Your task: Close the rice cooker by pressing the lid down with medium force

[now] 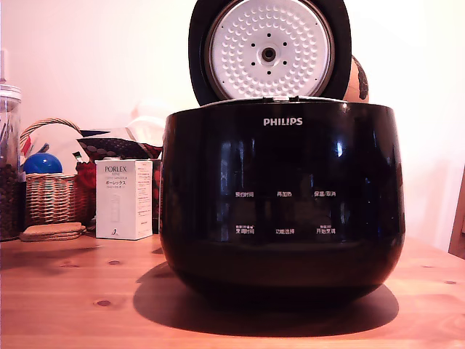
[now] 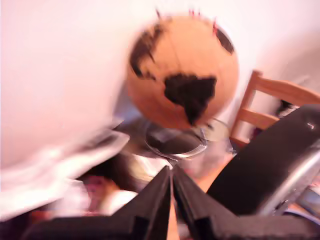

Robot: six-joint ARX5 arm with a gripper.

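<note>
One glossy black rice cooker (image 1: 282, 211), lid (image 1: 269, 49) raised, dimpled white underside showing; pincer (image 2: 171, 175) tips together

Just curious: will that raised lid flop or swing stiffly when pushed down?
The lid looks thick and rigid, so probably swings as one piece. Its glossy rim may be slippery. The rice cooker sits broad, unlikely to tip.
</note>
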